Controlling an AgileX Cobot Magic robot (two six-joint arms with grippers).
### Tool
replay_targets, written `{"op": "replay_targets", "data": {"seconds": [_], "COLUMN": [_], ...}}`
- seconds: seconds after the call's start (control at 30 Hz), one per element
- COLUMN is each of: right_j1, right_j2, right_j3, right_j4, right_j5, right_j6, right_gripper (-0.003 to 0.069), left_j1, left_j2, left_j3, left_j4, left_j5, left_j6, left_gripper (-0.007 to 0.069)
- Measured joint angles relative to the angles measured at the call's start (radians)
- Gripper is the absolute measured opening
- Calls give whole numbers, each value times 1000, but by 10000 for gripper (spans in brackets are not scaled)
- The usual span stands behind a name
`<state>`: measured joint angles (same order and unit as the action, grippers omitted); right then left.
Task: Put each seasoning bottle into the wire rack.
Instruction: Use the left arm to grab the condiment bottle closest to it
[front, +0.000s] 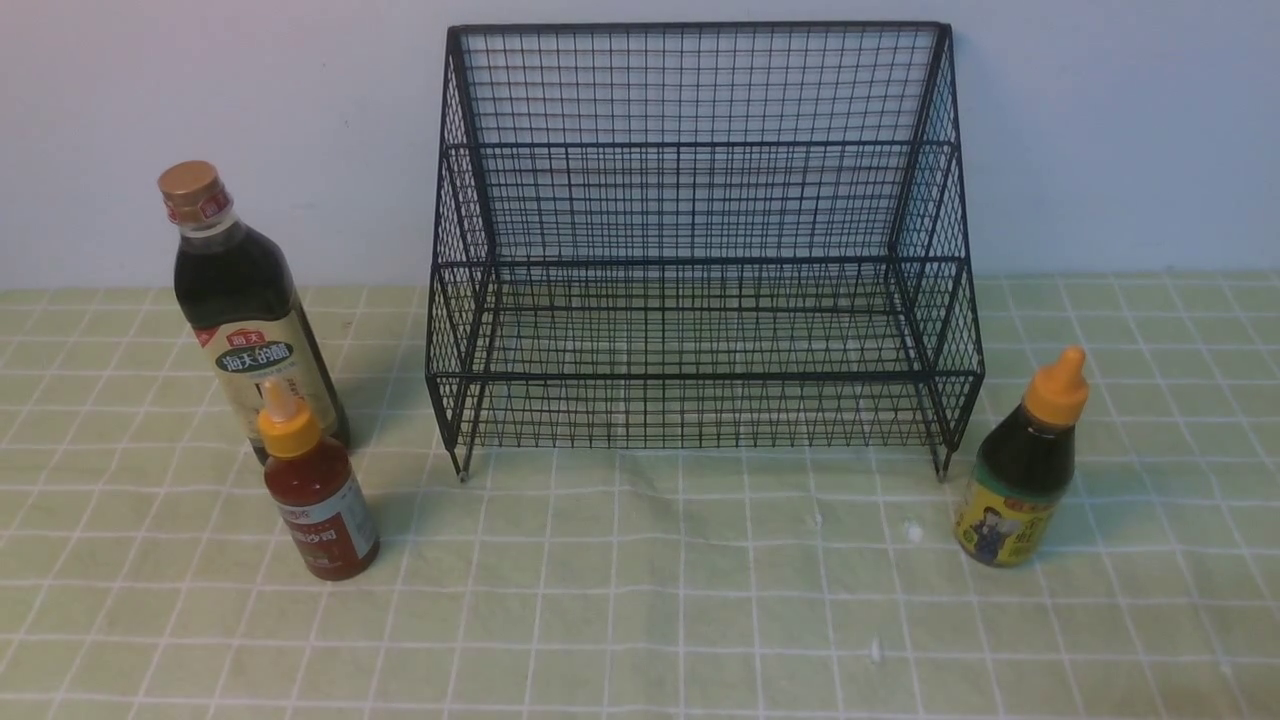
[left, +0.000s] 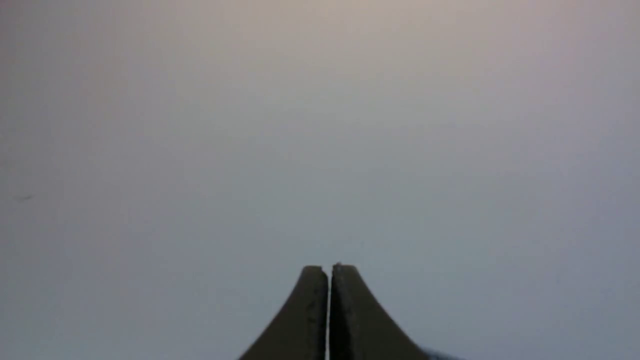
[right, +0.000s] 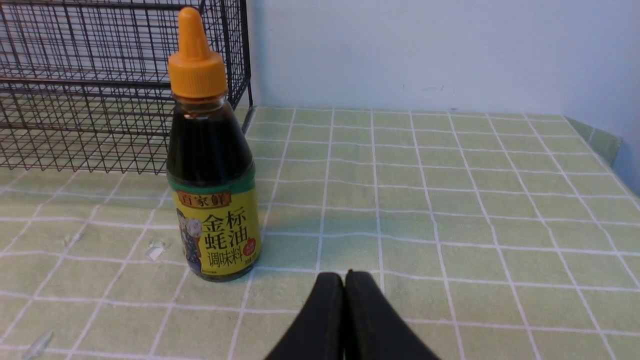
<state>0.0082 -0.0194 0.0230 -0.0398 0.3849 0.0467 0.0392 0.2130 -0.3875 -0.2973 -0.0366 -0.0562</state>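
On the green checked cloth (front: 640, 620) stands the black two-step wire rack (front: 700, 262). All three bottles are outside it: at its left the tall dark bottle (front: 245, 310) with gold cap, and just before it the small red bottle (front: 318, 500); at its right the small dark bottle (front: 1020, 470). Only the right wrist view lets one read its yellow label: 金标蚝油. The left gripper (left: 329, 280) and right gripper (right: 344, 285) are both closed, holding nothing.
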Motion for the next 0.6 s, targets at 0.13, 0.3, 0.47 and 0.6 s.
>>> {"op": "replay_targets", "data": {"seconds": [0.13, 0.3, 0.47, 0.6], "right_j1": [0, 0, 0, 0], "right_j2": [0, 0, 0, 0], "right_j3": [0, 0, 0, 4], "right_j4": [0, 0, 2, 99], "right_j5": [0, 0, -5, -83], "right_j6": [0, 0, 0, 36], "right_gripper": [-13, -13, -13, -13], "left_j1": [0, 0, 0, 0], "left_j2": [220, 486, 649, 719], "left_j3": [-185, -336, -414, -474], "left_j4": [110, 144, 141, 116], "left_j5": [369, 758, 888, 929], "left_j6": [1, 46, 120, 168], "left_gripper": [-6, -6, -6, -6]}}
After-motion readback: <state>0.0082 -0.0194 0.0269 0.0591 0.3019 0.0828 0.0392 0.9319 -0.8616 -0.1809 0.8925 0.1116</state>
